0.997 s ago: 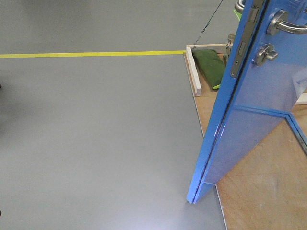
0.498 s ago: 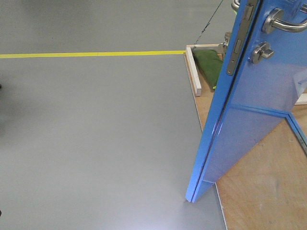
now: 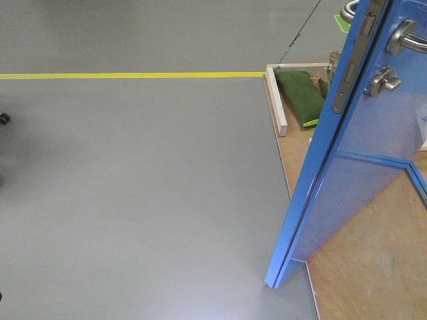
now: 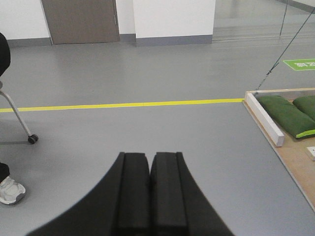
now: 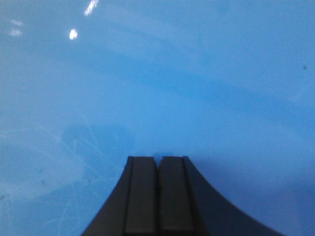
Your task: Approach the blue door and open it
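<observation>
The blue door point(image 3: 360, 173) stands ajar at the right of the front view, its edge toward me. Its silver lever handle point(image 3: 408, 37), round thumb-turn lock point(image 3: 385, 81) and metal latch plate point(image 3: 348, 72) show near the top. My right gripper point(image 5: 158, 160) is shut and empty, very close to the glossy blue door panel point(image 5: 197, 73), which fills the right wrist view. My left gripper point(image 4: 149, 156) is shut and empty, held over the grey floor and pointing at open floor. Neither gripper shows in the front view.
The door stands on a wooden base point(image 3: 373, 273) with a white wooden rim point(image 3: 277, 100) and green sandbags point(image 3: 300, 97). A yellow floor line point(image 3: 127, 75) runs across. A seated person's shoe point(image 4: 10, 189) and a chair leg with a caster point(image 4: 32, 139) are at the left.
The door and its base have shifted right and slightly down in the front view. A dark caster has come into view at the left edge.
</observation>
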You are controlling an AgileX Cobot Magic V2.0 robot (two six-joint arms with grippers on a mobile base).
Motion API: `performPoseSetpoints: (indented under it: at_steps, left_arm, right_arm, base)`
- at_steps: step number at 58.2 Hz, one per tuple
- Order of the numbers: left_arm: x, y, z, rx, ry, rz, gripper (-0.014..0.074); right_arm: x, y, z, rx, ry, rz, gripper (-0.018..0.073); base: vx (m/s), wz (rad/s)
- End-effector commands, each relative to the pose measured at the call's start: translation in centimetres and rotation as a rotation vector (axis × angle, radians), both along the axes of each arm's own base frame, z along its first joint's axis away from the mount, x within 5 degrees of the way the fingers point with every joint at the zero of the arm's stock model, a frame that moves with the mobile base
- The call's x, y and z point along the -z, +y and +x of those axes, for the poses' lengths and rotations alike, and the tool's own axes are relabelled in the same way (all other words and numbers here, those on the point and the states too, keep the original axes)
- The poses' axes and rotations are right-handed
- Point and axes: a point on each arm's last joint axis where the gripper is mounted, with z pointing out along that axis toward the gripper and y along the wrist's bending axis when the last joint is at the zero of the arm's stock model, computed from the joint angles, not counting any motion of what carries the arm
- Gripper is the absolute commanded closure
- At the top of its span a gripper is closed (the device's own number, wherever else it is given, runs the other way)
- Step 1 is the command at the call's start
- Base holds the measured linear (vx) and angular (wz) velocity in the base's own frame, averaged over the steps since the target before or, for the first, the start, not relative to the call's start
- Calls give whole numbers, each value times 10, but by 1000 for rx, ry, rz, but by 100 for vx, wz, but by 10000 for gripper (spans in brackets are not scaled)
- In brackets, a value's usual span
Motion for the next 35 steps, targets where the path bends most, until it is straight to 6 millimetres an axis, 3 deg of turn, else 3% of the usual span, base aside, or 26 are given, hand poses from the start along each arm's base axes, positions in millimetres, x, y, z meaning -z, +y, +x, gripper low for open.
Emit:
performPoseSetpoints:
  at_steps: [1, 35]
  left_arm:
    - [-17, -1, -1, 4, -122, -5, 524]
    - [-17, -1, -1, 4, -122, -5, 524]
  right_arm:
    - [-24, 5, -12, 13, -91, 12, 548]
    - [-24, 5, -12, 13, -91, 12, 548]
  base:
    - [4, 5]
    - [8, 12]
